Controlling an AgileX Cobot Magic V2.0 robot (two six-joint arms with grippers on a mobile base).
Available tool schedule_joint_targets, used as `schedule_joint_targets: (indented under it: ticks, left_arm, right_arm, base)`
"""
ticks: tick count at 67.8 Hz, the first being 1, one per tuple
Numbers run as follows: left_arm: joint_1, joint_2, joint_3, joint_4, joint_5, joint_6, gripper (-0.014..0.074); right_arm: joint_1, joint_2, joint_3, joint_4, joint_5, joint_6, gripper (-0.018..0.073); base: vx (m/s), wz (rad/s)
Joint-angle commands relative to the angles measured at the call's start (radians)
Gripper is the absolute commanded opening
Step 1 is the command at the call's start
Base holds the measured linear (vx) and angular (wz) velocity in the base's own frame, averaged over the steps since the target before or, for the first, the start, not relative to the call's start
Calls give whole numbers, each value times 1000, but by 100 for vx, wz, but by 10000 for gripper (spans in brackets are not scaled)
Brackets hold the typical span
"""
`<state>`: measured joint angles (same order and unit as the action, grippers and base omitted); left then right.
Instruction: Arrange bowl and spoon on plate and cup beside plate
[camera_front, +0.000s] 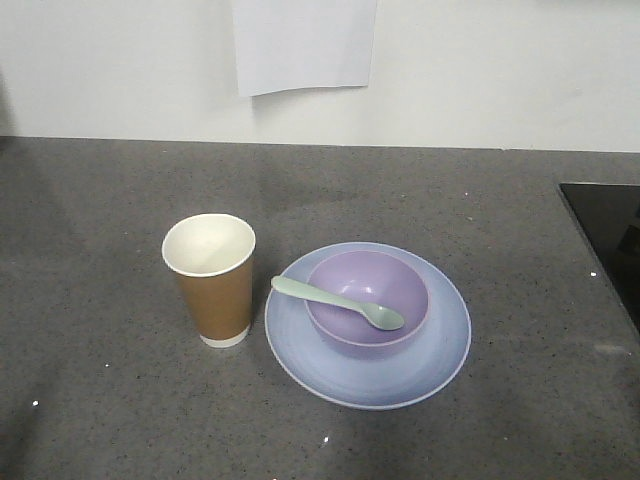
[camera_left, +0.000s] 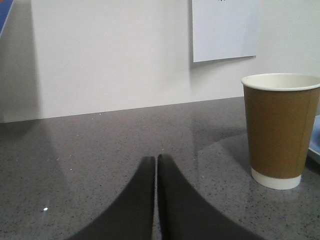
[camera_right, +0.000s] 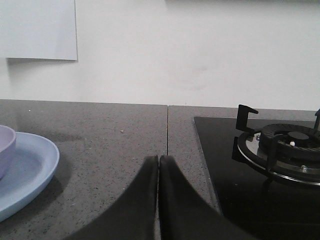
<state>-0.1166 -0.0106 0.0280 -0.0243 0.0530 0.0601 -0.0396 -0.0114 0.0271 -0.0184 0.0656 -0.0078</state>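
Bowl (camera_front: 367, 300): matte purple plastic, deep, on plate (camera_front: 440, 360).
Spoon (camera_front: 335, 301): mint plastic, across bowl.
Cup (camera_front: 211, 279): brown paper, at plate's 9 o'clock.
Worktop (camera_front: 100, 400): speckled grey stone.
Left fingers (camera_left: 156, 165): pressed together, empty.
Right fingers (camera_right: 158, 165): pressed together, empty.

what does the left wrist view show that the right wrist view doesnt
Only the left wrist view shows the cup, standing upright on the counter, and the left claw, shut and empty. Only the right wrist view shows the gas burner, the bowl's edge and the right claw, also shut. Both share the grey counter, the white wall, the paper sheet and a bit of the plate.
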Motion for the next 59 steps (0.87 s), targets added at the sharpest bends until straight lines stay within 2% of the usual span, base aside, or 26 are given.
schedule_joint_targets:
  ticks: [1, 59]
  left_arm:
    - [-4, -7, -26, -4, -74, -9, -7]
    - [-4, -7, -26, -4, -74, -9, -7]
  right_arm:
    - [-6, -17, 5, -8, -81, 8, -4]
    - [-6, -16, 5, -8, -76, 8, -4]
  base:
    - [0, 0]
    - [0, 0]
